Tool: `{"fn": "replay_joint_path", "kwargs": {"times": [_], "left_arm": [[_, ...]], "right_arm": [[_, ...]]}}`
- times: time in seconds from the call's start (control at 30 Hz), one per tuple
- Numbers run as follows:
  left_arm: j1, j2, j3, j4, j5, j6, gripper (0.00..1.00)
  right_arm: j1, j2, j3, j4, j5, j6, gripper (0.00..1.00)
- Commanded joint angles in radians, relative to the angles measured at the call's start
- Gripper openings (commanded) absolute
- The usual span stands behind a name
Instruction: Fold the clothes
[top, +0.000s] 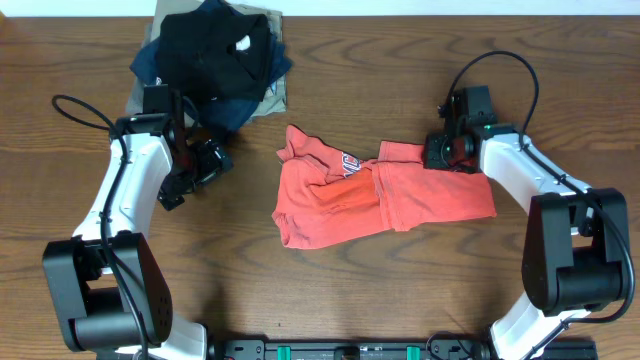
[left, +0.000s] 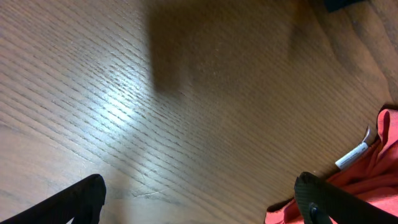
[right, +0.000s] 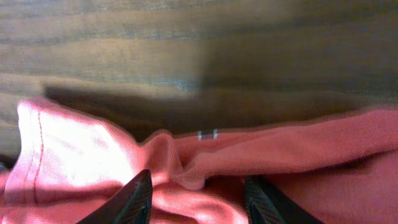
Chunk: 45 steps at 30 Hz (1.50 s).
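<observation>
An orange-red shirt (top: 380, 195) lies crumpled at the table's middle, partly folded, with a printed patch showing. My left gripper (top: 205, 165) is open and empty over bare wood, left of the shirt. In the left wrist view its fingers (left: 199, 208) stand wide apart, and the shirt's edge (left: 379, 168) with a white tag (left: 352, 155) shows at the lower right. My right gripper (top: 440, 150) is at the shirt's upper right edge. In the right wrist view its fingers (right: 199, 202) are open and straddle a bunched fold of the shirt (right: 280, 152).
A pile of dark blue and black clothes (top: 215, 55) on a tan cloth sits at the back left, just behind the left gripper. The wooden table (top: 330, 300) extends in front of the shirt. Arm cables loop at both sides.
</observation>
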Motion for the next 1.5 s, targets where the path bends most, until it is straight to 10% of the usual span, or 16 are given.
{"fn": "replay_joint_path", "kwargs": {"times": [0.0,0.3,1.23,1.33,1.47], "left_arm": [[0.001,0.013,-0.022,0.004,0.003,0.013,0.98],[0.001,0.013,-0.082,0.043,0.003,0.013,0.98],[0.001,0.013,-0.106,0.076,0.003,0.013,0.98],[0.001,0.013,-0.106,0.076,0.003,0.014,0.98],[0.001,0.013,-0.106,0.076,0.003,0.014,0.98]], "right_arm": [[-0.012,-0.002,0.108,-0.056,-0.001,0.03,0.43],[-0.014,-0.001,0.143,-0.214,0.003,0.047,0.01],[-0.022,0.047,0.006,0.162,0.01,0.12,0.01],[-0.034,0.023,0.093,0.077,0.011,0.098,0.13],[-0.082,-0.023,0.271,-0.126,0.014,0.06,0.76]]}}
